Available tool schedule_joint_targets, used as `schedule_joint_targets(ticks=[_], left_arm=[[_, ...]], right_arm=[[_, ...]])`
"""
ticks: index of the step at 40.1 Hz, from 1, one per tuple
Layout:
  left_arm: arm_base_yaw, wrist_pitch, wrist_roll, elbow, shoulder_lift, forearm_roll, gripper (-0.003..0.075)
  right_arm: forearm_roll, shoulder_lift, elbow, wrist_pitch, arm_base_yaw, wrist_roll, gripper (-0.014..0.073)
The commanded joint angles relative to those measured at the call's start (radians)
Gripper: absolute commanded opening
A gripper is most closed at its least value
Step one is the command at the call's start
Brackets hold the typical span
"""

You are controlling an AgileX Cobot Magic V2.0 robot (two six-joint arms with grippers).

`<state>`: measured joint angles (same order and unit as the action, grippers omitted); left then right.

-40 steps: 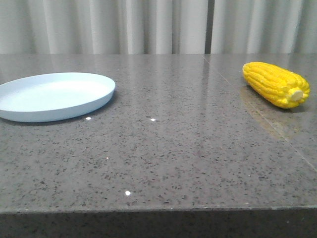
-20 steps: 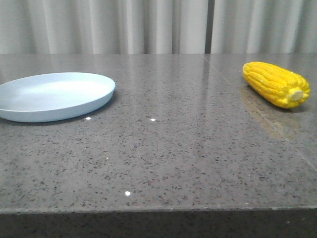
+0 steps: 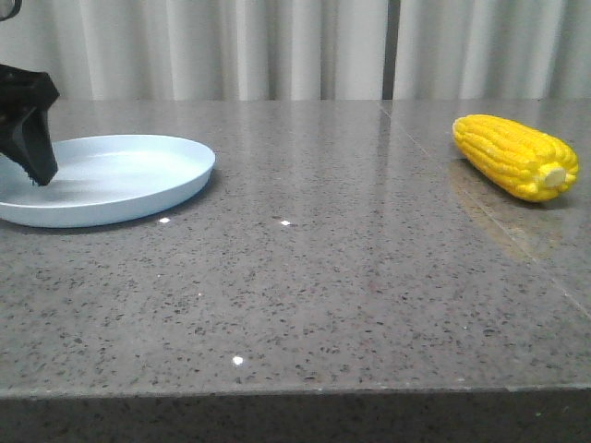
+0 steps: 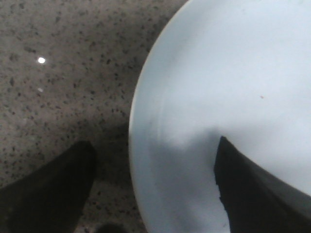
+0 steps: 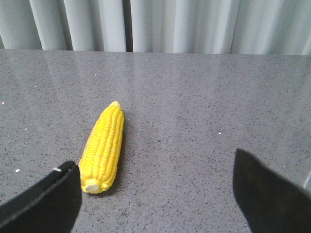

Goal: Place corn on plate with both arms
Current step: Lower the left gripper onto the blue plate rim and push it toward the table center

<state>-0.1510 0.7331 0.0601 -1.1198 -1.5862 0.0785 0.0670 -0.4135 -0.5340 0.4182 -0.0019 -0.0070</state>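
**Left pincer spread over the plate's rim**

The black left gripper is seen wide open, nothing held, one finger over the round pale blue plate, the other outside its rim. The black right gripper is spread wide, empty. The bright yellow corn cob lies on the speckled grey stone table, well apart from the plate, pale stub forward.

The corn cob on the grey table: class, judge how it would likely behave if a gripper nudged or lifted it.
The corn is round and tapered, lying on its side on the smooth table, so a sideways nudge would probably roll it in a curve. Its kernel rows look glossy, possibly slippery. It appears stiff, so it should lift without sagging.
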Motion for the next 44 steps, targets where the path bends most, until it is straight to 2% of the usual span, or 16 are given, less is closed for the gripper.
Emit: schedule_joint_targets(ticks=[1,3,12,13,21,29,39,44], left_arm=[[-0.005,-0.038,0.002,-0.031,0.031,0.010,0.0420],[-0.005,-0.038,0.002,-0.031,0.033,0.010,0.0361],[-0.005,-0.033,0.002,-0.031,0.033,0.010,-0.0004],[-0.005,-0.033,0.002,-0.031,0.033,0.010,-0.0019],[-0.016,-0.037,0.002,-0.062,0.073,0.054,-0.0020],[-0.093,-0.038,0.002,-0.163,0.110,0.154,-0.0020],[-0.193,-0.061,0.002,-0.215,0.023,0.279,-0.0020],[-0.219,-0.063,0.002,-0.215,-0.037,0.293,-0.0020]], right_arm=[[0.006,-0.013,-0.037,-0.078,-0.005,-0.008,0.0652],[0.006,-0.013,-0.037,-0.078,-0.005,-0.008,0.0652],[0.006,-0.013,-0.037,-0.078,-0.005,-0.008,0.0652],[0.006,-0.013,-0.037,-0.078,-0.005,-0.008,0.0652],[0.006,-0.013,-0.037,-0.078,-0.005,-0.008,0.0652],[0.006,-0.013,-0.037,-0.078,-0.005,-0.008,0.0652],[0.006,-0.013,-0.037,-0.077,-0.005,-0.008,0.0652],[0.006,-0.013,-0.037,-0.077,-0.005,-0.008,0.0652]])
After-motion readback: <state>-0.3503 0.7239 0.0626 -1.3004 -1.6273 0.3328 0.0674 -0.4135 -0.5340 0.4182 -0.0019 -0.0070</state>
